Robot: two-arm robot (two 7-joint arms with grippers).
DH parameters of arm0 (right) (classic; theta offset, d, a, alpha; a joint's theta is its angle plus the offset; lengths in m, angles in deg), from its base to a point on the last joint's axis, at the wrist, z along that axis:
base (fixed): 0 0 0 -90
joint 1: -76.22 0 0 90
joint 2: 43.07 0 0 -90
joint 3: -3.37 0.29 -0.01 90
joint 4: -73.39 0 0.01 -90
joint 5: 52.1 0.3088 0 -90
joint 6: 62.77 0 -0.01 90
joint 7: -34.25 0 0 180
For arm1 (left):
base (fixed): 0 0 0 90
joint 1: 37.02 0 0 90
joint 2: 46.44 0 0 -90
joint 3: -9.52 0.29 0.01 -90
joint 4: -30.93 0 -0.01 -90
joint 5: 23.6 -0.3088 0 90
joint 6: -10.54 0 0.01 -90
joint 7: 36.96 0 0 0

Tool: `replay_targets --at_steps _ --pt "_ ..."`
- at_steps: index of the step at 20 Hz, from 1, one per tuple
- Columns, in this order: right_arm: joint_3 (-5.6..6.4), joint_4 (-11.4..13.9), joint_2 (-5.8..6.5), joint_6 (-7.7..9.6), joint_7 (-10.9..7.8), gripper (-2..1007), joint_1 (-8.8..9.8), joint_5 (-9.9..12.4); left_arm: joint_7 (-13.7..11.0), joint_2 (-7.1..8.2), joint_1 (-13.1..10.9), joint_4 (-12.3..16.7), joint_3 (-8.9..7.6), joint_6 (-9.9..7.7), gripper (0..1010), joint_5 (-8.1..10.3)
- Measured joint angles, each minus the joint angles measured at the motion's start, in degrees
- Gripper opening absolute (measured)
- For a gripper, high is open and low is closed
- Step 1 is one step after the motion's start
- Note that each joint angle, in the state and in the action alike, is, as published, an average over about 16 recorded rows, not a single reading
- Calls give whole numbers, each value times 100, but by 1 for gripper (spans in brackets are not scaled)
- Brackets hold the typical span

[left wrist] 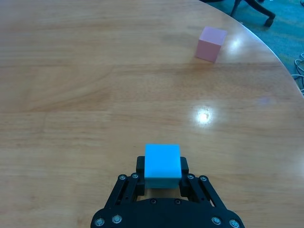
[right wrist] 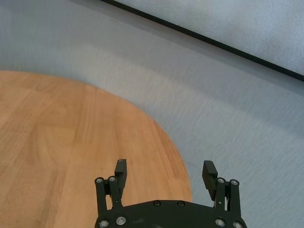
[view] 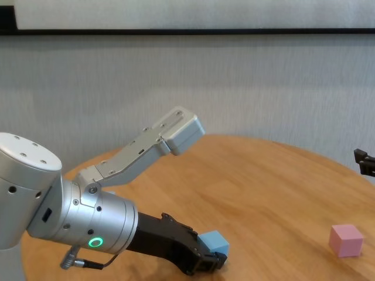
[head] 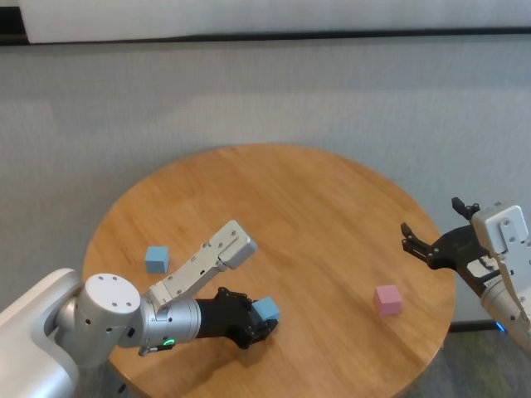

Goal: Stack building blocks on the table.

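You have one small matte light-blue cube [left wrist: 162, 166] clamped between the fingers of the left end effector [left wrist: 164, 183], low over the near-middle part of the round light-brown wood-grain worktop [head: 315, 207]; from these views you cannot tell whether the cube is just clear of the wood or touching it. The second small light-blue cube [head: 157, 259] sits alone near the worktop's left edge, well apart from the held one. The small matte pink cube [head: 387, 299] rests on the right side, also alone. No cube is on top of another, so by the look of it the stack has not begun: the held cube is being set down as the base, and two placements are left. Your right end effector [head: 431, 247] hovers at the worktop's right edge with its fingers spread wide, gripping nothing.
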Motion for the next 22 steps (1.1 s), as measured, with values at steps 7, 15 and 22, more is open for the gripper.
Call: replay_targets --at_steps 7,15,22 --pt "0 0 0 0 0 1005 0 0 12 2 1 -2 -2 -87 404 -12" --pt "0 0 0 0 0 1005 0 0 10 6 -3 6 -7 -75 510 -2" --pt "0 0 0 0 0 1005 0 0 -7 23 -21 46 -34 -35 704 25"
